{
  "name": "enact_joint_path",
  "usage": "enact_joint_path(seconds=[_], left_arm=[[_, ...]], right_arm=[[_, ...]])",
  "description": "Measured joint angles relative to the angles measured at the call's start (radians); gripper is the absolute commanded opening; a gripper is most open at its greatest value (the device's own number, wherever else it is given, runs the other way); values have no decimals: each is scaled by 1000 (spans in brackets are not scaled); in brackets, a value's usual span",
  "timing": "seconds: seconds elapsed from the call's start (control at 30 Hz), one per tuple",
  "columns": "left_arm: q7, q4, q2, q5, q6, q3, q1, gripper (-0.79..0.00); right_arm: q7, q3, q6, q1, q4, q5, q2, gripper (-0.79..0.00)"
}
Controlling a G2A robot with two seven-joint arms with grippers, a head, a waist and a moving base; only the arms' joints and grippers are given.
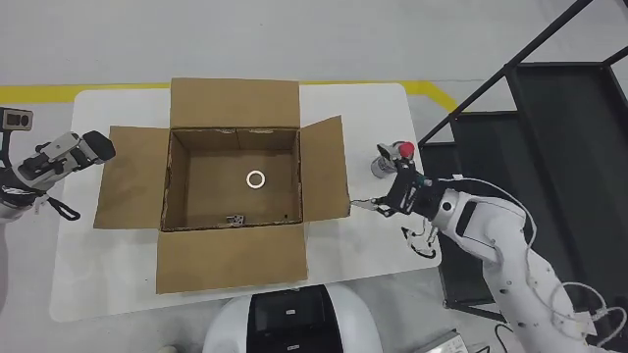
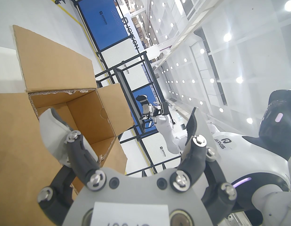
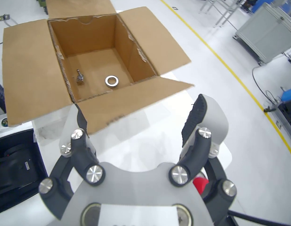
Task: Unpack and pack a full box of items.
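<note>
Box: the brown box (image 1: 232, 257) sits in the middle of the white table (image 1: 116, 273). It is open on top, with all four flaps folded out.
Inside the box: a shiny ring (image 1: 256, 178) lies flat on the bottom, near the middle. A little metal bit (image 1: 235, 220) lies at 6 o'clock from the ring, close to the box wall.
My left jaws: spread wide, holding nothing. They are at 9 o'clock from the box, just past the edge of that flap.
My right jaws: spread wide, holding nothing. They are at 3 o'clock from the box, near the edge of that flap, and they point at the box.
Red-top thing: a small silver thing with a red top (image 1: 393, 157) is on the table at 3 o'clock from the box. It is just beside my right jaws and apart from the flap.
</note>
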Motion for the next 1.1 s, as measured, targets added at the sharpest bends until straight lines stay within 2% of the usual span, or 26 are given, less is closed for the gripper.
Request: enact_joint_path(seconds=[0.13,0.33,0.8,1.1], left_arm=[[0,0,0,0,0,0,0,0],[0,0,0,0,0,0,0,0],[0,0,0,0,0,0,0,0],[0,0,0,0,0,0,0,0]], right_arm=[[-126,99,18,-58,79,-2,4,0],[-235,129,57,-72,224,14,2,0],[-113,-32,92,141,569,91,-16,0],[-73,-118,82,263,687,106,-28,0]])
